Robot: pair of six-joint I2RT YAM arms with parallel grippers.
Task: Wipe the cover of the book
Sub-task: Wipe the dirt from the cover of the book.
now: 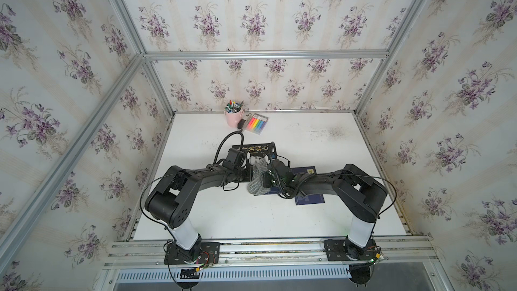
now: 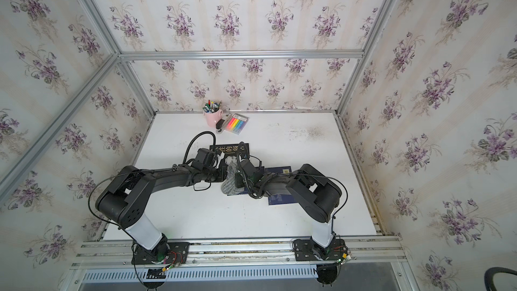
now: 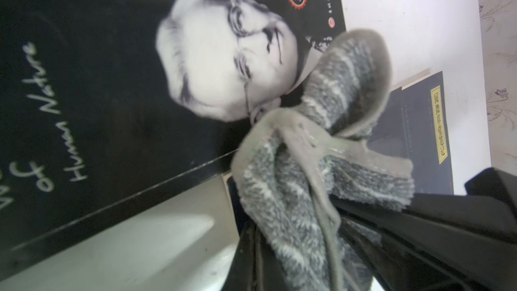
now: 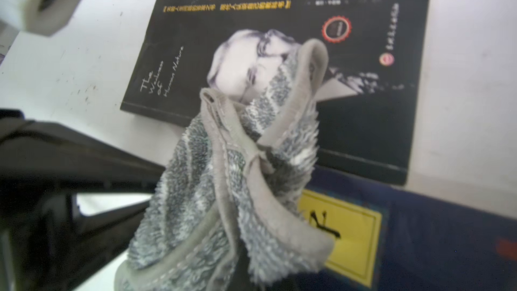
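Grey cloth (image 3: 282, 208); book cover (image 3: 112, 102) reads "Human Nature".

**White surface with desk items and books**

A white surface (image 1: 212, 214) is seen in both top views. At its far edge a pink cup (image 1: 233, 118) of pens is stood, with a pack of coloured strips (image 1: 256, 123) laid just beside it. Nearer the middle a black book (image 1: 253, 149) is laid flat, and a dark blue book (image 1: 309, 198) just beside it.
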